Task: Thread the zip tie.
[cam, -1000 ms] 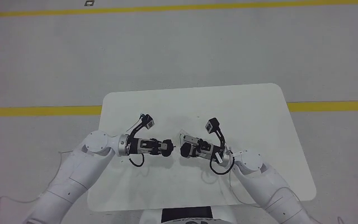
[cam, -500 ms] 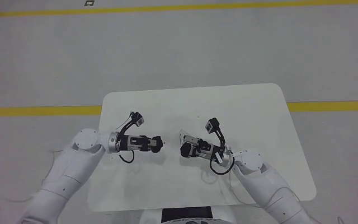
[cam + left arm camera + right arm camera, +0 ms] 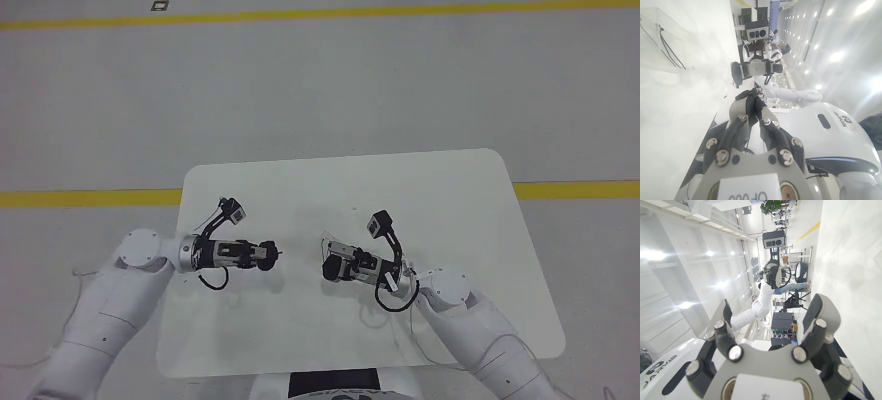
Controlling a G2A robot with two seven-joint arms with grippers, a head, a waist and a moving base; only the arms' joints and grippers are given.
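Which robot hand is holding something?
The left gripper: its jaws are shut on a black zip tie. The right gripper has open jaws with nothing between them.

Left gripper [image 3: 753, 97]: the fingers [image 3: 737, 111] are pressed together and cover most of a dark piece [image 3: 742, 96] pinched at their tips; its kind cannot be told. Seen from above, this piece is too small to make out. 1 clear tray [image 3: 651, 62] holding thin black strips [image 3: 668, 51] is cut off at the left wrist view's edge; strip count unclear.
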